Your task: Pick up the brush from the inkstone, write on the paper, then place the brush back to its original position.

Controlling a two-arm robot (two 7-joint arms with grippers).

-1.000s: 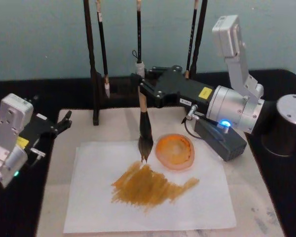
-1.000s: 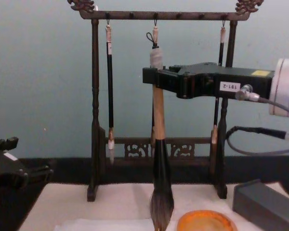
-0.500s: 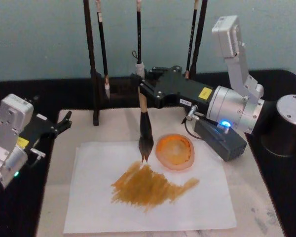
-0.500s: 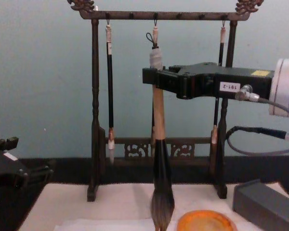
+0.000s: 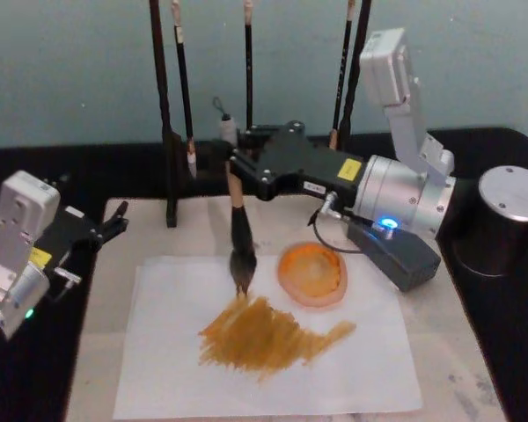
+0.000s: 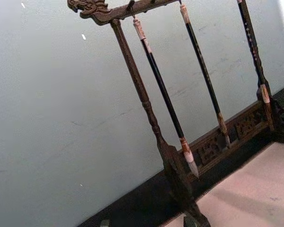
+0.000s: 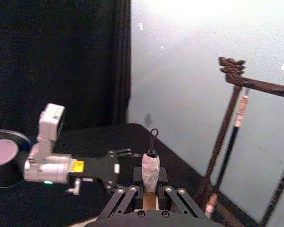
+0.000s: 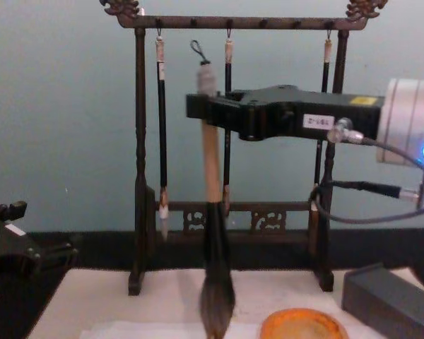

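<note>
Since the previous frames the right end effector (image 5: 231, 163) and the brush (image 5: 240, 230) have shifted toward the robot's left. The brush now hangs clear of the orange dish (image 5: 311, 272).

- Black tabletop (image 5: 502, 334) carries a beige felt mat (image 5: 101, 334). The wooden brush rack (image 5: 163, 105) stands at the mat's far edge.
- The paper (image 5: 167, 352) lies flat on the mat with an ochre stroke patch (image 5: 264, 334) near its middle.
- The right end effector reaches in from the right, above the paper's far half. It is clamped on the upper handle just below the white cap.
- The brush is upright, bristles down, directly beneath the grip. Its tip sits at the far edge of the ochre patch; contact not confirmable.
- Left end effector (image 5: 114, 220) is parked at the mat's left edge. It is open.
</note>
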